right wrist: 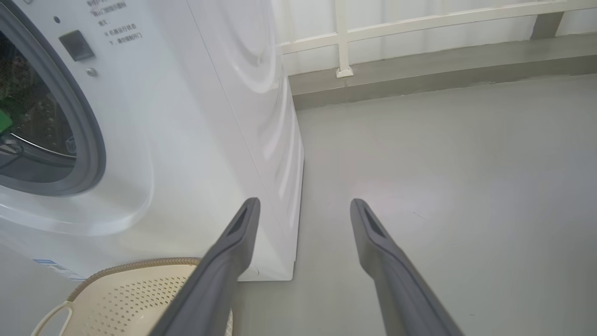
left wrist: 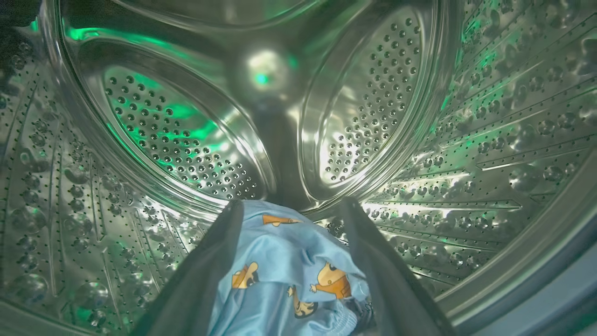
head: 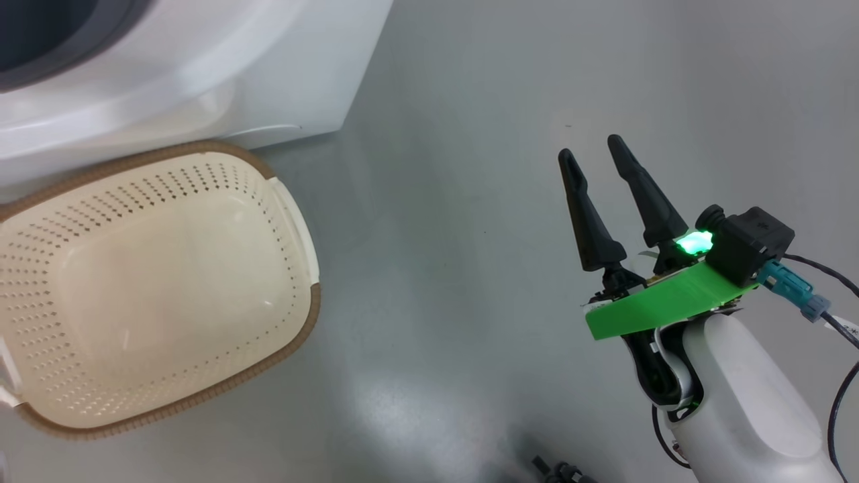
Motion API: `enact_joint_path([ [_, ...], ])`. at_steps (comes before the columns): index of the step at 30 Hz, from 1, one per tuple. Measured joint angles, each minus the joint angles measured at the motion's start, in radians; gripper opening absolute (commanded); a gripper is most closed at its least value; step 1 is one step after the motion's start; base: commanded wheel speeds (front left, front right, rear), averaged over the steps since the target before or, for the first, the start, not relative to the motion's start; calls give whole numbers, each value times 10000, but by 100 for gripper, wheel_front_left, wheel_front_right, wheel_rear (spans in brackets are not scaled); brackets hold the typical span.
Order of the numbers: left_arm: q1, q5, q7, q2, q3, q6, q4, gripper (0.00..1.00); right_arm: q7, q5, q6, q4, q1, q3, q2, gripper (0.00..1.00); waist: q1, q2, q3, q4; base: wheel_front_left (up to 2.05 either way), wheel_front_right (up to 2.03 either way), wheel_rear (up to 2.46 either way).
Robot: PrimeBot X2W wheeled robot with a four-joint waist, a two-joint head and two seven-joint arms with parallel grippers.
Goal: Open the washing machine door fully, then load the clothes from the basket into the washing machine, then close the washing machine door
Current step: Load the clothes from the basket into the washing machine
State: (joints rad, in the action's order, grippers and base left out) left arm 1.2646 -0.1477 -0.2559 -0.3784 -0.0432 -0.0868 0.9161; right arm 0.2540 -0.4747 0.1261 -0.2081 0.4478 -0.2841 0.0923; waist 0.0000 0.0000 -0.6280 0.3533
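Observation:
In the left wrist view my left gripper (left wrist: 291, 205) is inside the steel drum (left wrist: 489, 140) of the washing machine (right wrist: 196, 140). Its fingers are spread wide and open. A light blue garment (left wrist: 289, 270) of the clothes, printed with orange cartoon figures, lies loosely between them, low in the drum. The cream basket (head: 168, 288) with a brown rim stands on the floor in front of the machine (head: 235, 67), with nothing in it. My right gripper (head: 590, 147) hovers open over the floor to the right of the basket (right wrist: 130, 289). The washing machine door is out of view.
Grey floor (head: 436, 268) stretches to the right of the machine. A white railing (right wrist: 343, 42) on a low kerb runs along the back. The grey gasket (right wrist: 88, 135) rings the machine's opening.

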Motion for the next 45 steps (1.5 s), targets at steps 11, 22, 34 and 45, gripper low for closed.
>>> enact_joint_path([
  [11,-1368,-2,-6,566,-299,-6,-861,100,0,17,0,-19,2,27,263,100,0,0,444,-312,0,0,0],
  [22,-3473,75,-6,1269,-706,-130,-1925,100,0,19,0,-167,-29,50,623,100,-1,0,1300,-752,0,0,0],
  [34,-5456,115,-6,1979,-1223,-270,-2767,100,0,19,0,-345,-709,67,1055,100,-1,0,2526,-1298,0,0,0],
  [45,-7263,265,-6,2546,-1576,-366,-3450,100,0,15,0,-506,-1487,73,1335,100,-1,0,3681,-1760,0,0,0],
])
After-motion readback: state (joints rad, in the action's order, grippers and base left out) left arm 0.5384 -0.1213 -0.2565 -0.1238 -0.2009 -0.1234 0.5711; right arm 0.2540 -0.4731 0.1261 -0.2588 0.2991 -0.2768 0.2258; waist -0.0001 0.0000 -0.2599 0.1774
